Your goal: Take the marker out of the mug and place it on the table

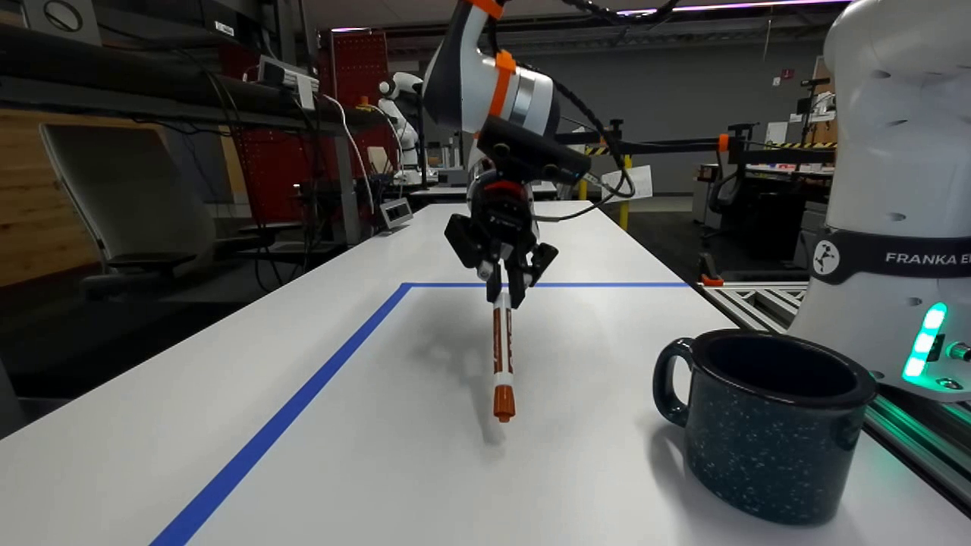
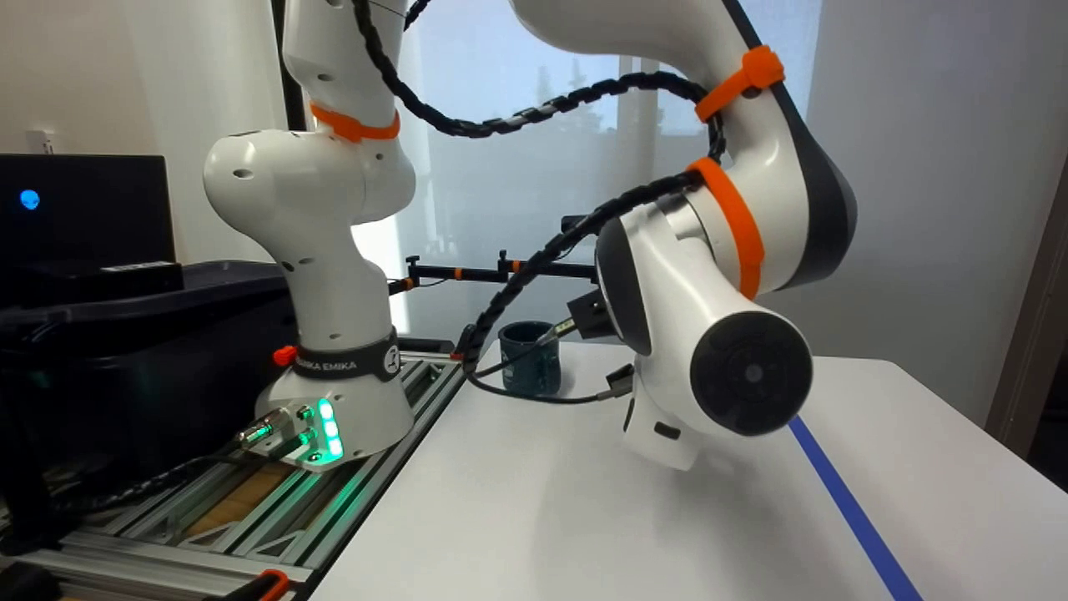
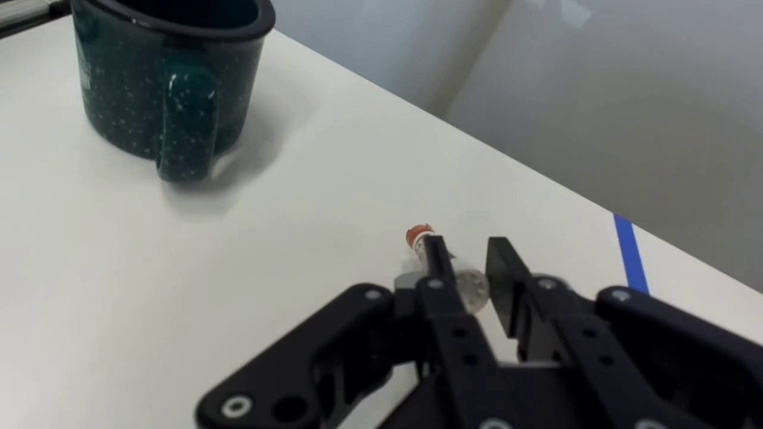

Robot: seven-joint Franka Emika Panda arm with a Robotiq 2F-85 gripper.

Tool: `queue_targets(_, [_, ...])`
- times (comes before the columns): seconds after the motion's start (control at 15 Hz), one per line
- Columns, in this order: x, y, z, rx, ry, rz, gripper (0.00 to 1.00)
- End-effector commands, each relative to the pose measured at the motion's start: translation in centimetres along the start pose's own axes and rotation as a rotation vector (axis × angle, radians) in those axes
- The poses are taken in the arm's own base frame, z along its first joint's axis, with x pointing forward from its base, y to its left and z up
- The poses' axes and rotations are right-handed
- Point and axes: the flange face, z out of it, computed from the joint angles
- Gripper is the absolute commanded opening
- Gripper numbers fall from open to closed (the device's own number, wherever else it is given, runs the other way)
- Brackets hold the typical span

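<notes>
"Biggest first. What's beneath everything?"

"The white table (image 1: 425, 485), with blue tape (image 1: 316, 383) along it. The arm (image 2: 309, 184) reaches out above, and in that exterior view its wrist hides the working end."

"And the gripper (image 1: 505, 299)?"

"Over the bare white top, well apart from the mug (image 1: 770, 447), which stands upright. In the wrist view the handle (image 3: 189, 122) faces the gripper."

"Is it carrying anything?"

"Its fingers (image 3: 505, 274) sit close together, only the marker's width between them, and pinch the marker (image 1: 503, 341) near its pale end. So the marker is outside the mug, over the table."

"Which way does it point?"

"Out from the fingertips and slanting down, with the cap (image 1: 504, 402) at the far, low end. I can't tell whether that touches the table."

"Then the move turns on the slant?"

"I'd say so. Taking out looks done; placing is left. Straight lowering should land the cap first, with the held end above. Released like that, it would likely drop and roll. I'd lay it flatter before letting go."
</notes>
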Motion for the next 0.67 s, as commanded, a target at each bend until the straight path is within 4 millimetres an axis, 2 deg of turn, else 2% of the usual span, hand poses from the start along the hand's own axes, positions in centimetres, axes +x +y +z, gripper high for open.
queue_targets(0.0, [3.3, -0.2, 0.6, -0.023, 0.043, 0.003, 0.05])
queue_targets(0.2, [4.6, -0.6, 0.8, -0.087, 0.118, -0.009, 0.05])
queue_targets(0.47, [3.2, -2.2, 1.4, -0.183, 0.243, -0.083, 0.05])
queue_targets(0.53, [2.8, -2.5, 1.7, -0.205, 0.273, -0.107, 0.15])
queue_targets(0.6, [2.2, -2.8, 1.9, -0.230, 0.306, -0.136, 0.46])
